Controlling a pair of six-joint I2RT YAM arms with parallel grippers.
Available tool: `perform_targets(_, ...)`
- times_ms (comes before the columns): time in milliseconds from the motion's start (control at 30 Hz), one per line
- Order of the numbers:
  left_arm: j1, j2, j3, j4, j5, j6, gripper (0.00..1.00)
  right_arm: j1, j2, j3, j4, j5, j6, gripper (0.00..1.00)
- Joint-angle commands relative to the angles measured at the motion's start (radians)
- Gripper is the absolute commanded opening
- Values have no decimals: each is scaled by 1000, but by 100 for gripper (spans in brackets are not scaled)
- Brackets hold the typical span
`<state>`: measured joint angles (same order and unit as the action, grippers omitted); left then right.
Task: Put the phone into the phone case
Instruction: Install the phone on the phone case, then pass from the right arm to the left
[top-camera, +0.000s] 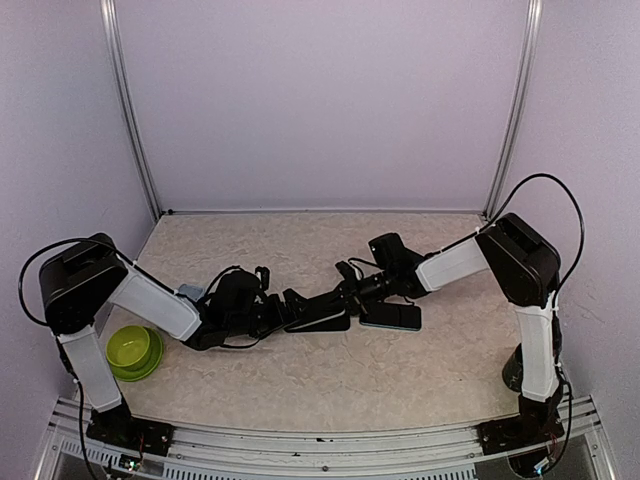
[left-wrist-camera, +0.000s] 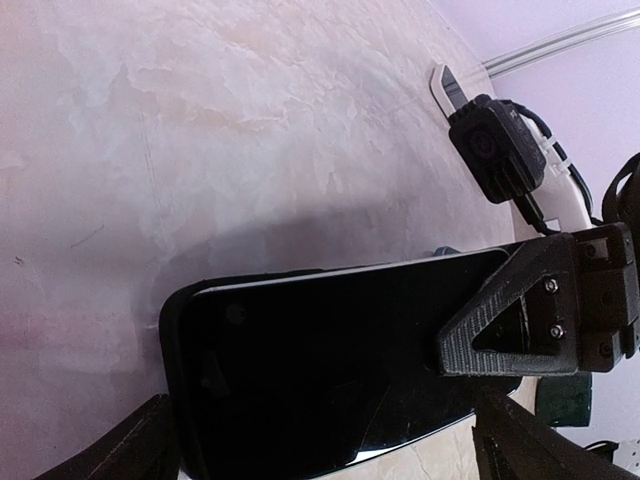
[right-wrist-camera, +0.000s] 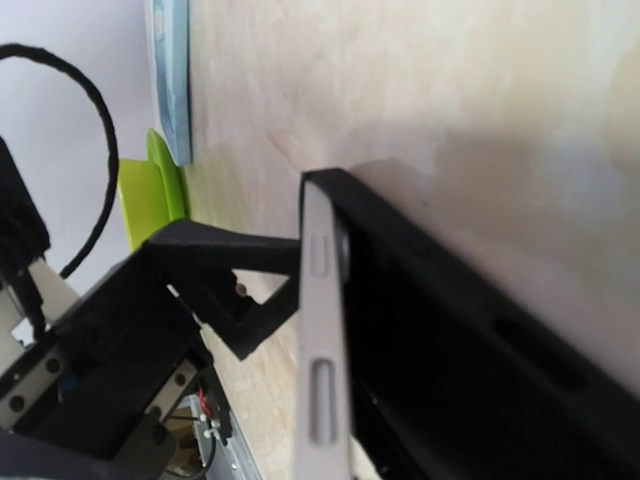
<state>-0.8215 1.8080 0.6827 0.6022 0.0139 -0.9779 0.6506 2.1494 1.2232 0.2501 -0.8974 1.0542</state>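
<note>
At the right wrist — phone (right-wrist-camera: 315, 325) shows side buttons (right-wrist-camera: 321, 400); left pincer (top-camera: 318, 312) splayed, right pincer (top-camera: 347, 294) closed.

two arms, the left arm (top-camera: 150, 300) and the right arm (top-camera: 520, 262); two claws, one to each arm, the left claw (top-camera: 296, 312) and the right claw (top-camera: 347, 294); one phone (right-wrist-camera: 322, 330); one black phone case (right-wrist-camera: 470, 300); one dark teal flat slab (top-camera: 392, 318), too unclear to name; one green bowl (top-camera: 133, 350); one small light blue piece (top-camera: 188, 292) by the left arm; one bench (top-camera: 300, 240) beneath them all
</note>
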Motion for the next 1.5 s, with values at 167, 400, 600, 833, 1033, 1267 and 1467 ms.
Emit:
perform_targets(167,-3,-37,-18,2,20,16,99,12,-35,-63,124,-36,1,0)
perform_targets(400,11,-79,-31,-13,1,37,99,-4,-72,-99,179,-52,3,0)
perform_targets(600,19,-105,-33,-51,-9,52,99,-16,-101,-130,219,-63,7,0)
perform_targets(833,22,-94,-40,-50,-9,53,99,-19,-139,-146,259,-88,-3,0)
perform_targets(1033,22,-94,-49,-19,-7,59,99,-19,-160,-145,267,-99,-22,0)
perform_targets(1267,21,-101,-64,47,44,74,97,-17,-159,-153,297,-108,-18,0)
perform_targets(1467,21,-105,-88,149,104,70,96,-15,-157,-154,313,-115,-17,0)
